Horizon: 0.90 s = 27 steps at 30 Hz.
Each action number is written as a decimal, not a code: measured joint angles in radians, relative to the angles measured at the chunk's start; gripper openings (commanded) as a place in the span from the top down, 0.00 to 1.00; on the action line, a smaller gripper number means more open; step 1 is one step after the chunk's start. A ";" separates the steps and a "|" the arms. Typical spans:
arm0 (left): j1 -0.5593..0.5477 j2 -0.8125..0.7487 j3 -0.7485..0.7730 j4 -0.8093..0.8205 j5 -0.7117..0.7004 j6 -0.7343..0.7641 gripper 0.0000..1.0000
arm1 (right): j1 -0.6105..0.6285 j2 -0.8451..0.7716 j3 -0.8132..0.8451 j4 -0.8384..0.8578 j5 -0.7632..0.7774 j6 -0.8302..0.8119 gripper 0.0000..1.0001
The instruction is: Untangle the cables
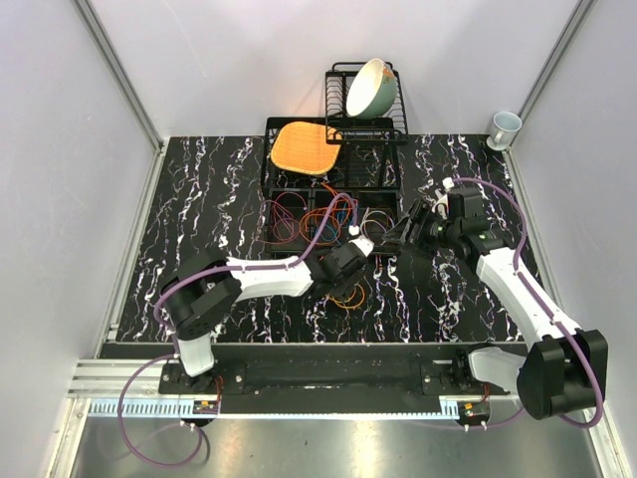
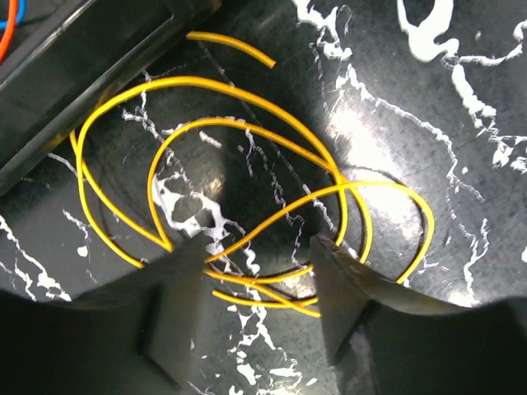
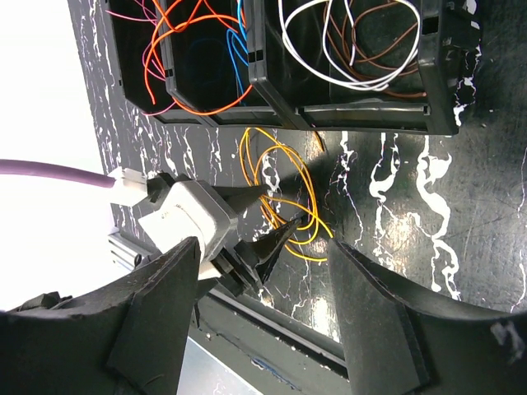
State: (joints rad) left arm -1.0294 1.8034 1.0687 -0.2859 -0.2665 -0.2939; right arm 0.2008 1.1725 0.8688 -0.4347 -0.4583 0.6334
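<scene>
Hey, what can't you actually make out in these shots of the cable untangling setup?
- Left wrist view: loops of the yellow cable pass behind the fingers of the left gripper, so contact there cannot be told.
- Right wrist view: the tray is cut off by the top edge, hiding the far ends of the cables in it.
- Top view: those cables are too small to trace their crossings.

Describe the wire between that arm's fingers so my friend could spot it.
On the black marbled table, look just in front of the black divided tray. A yellow cable lies there in loose loops between the open fingers of the left gripper; unlike its neighbours, it is yellow and outside the tray.
</scene>
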 measured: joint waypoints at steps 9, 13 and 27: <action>0.001 0.025 0.019 0.012 -0.014 0.010 1.00 | 0.000 0.019 0.000 0.008 -0.006 0.000 0.31; 0.001 0.017 0.039 -0.036 0.005 -0.011 1.00 | 0.000 0.027 0.000 0.017 -0.007 0.000 0.31; -0.004 -0.530 0.143 -0.190 0.135 -0.124 1.00 | 0.003 0.025 0.000 0.026 -0.006 0.000 0.32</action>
State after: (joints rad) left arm -1.0336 1.2736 1.2118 -0.4759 -0.1314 -0.4179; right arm 0.2039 1.1973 0.8688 -0.4091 -0.4648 0.6338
